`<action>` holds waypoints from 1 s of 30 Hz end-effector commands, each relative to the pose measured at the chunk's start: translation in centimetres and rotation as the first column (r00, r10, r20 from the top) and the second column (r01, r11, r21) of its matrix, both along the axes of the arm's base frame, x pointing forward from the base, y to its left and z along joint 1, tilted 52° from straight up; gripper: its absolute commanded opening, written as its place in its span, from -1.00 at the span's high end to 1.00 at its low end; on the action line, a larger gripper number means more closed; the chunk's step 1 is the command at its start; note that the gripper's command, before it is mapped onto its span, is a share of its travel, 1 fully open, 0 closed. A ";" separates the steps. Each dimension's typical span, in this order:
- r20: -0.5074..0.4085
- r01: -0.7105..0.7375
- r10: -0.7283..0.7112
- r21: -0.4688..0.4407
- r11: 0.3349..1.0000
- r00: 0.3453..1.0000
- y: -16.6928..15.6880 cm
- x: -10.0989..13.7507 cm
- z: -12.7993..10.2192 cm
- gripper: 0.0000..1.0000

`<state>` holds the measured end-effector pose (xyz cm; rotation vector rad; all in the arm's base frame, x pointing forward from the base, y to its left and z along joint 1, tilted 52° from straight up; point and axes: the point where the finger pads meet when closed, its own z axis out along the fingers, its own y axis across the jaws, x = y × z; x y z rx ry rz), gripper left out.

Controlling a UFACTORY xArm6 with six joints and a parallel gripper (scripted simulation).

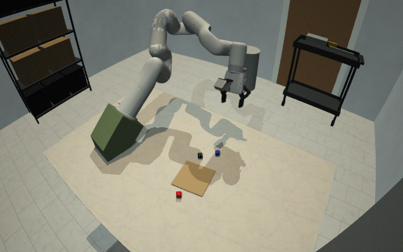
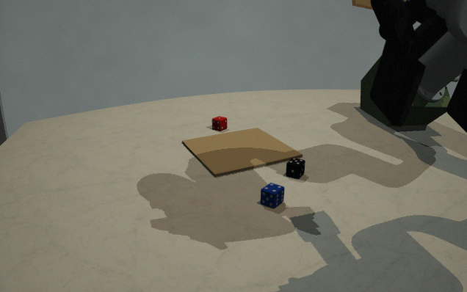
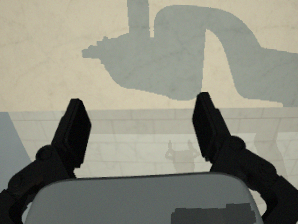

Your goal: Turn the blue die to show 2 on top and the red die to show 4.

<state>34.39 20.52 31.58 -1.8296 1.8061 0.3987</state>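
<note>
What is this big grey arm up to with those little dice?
Nothing is being handled yet. The grey robot arm's black two-fingered gripper hangs open and empty, high above the beige table. A small blue die and a small black die sit on the table beside a flat tan square mat, and a small red die sits off its opposite side. No die is on the mat.

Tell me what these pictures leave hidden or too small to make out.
- Top faces of the red die, black die and blue die: too small in the top view.
- All three dice and the mat: outside the wrist view's frame.
- The open hand: cut off by the exterior view's edge.
</note>
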 end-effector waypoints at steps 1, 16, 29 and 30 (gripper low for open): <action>0.003 0.001 -0.001 0.001 1.000 1.000 0.0 0.1 0.1 -1.00; 0.003 0.001 -0.001 0.001 1.000 1.000 0.0 0.1 0.1 -1.00; -0.206 0.222 -0.217 -0.002 0.975 0.954 -2.9 3.5 -3.6 -1.00; -0.239 0.257 -0.251 -0.006 0.966 0.938 -3.4 4.0 -4.3 -1.00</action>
